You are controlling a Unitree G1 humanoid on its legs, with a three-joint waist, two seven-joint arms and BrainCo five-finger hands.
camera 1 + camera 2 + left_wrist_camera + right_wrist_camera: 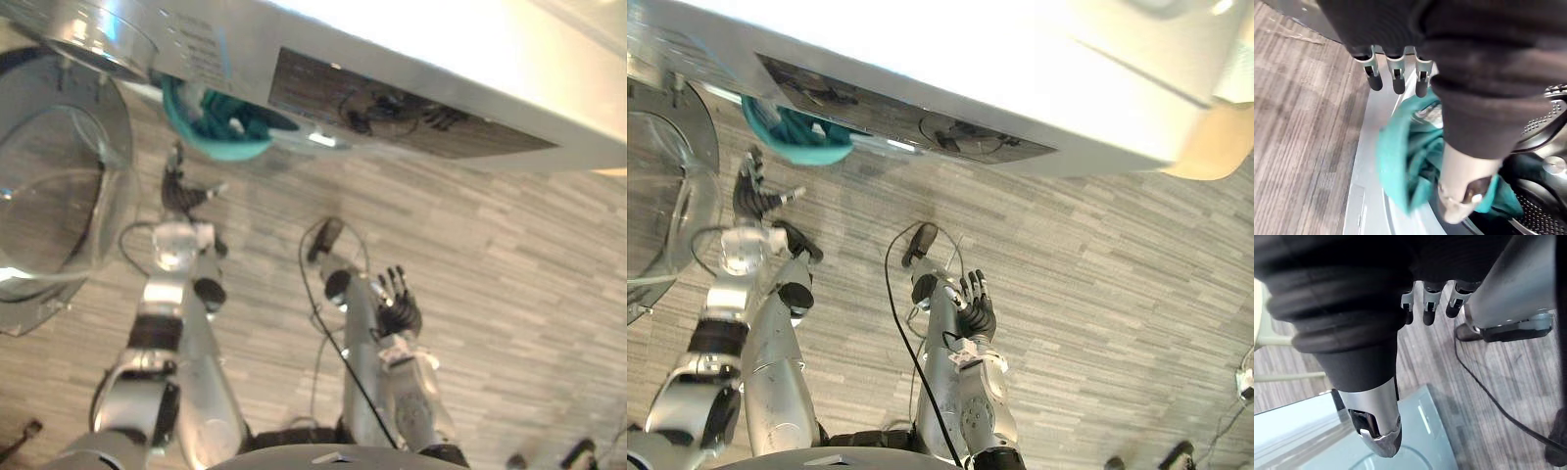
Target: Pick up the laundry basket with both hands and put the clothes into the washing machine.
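Now: you're at the loading step, clothes going into the washing machine (421,69).
teal cloth (223,132): hangs half out over the lip of the opening, part inside the drum (1540,205), part drooping down the front.
glass door (54,186): stands open on your left, not blocking the opening.
left hand (178,188): just below the teal cloth, fingers straight and relaxed, thumb apart, holding nothing. Can't tell if a fingertip touches the teal cloth.
right hand (397,299): low over the floor (509,255), well away from the washing machine, fingers spread, empty.
progress: looks nearly done, judging by the teal cloth already at the opening.
next: you likely need the left hand to lift the hanging part over the lip and push it fully into the drum.
risk: a sideways nudge could drag the teal cloth out onto the floor.
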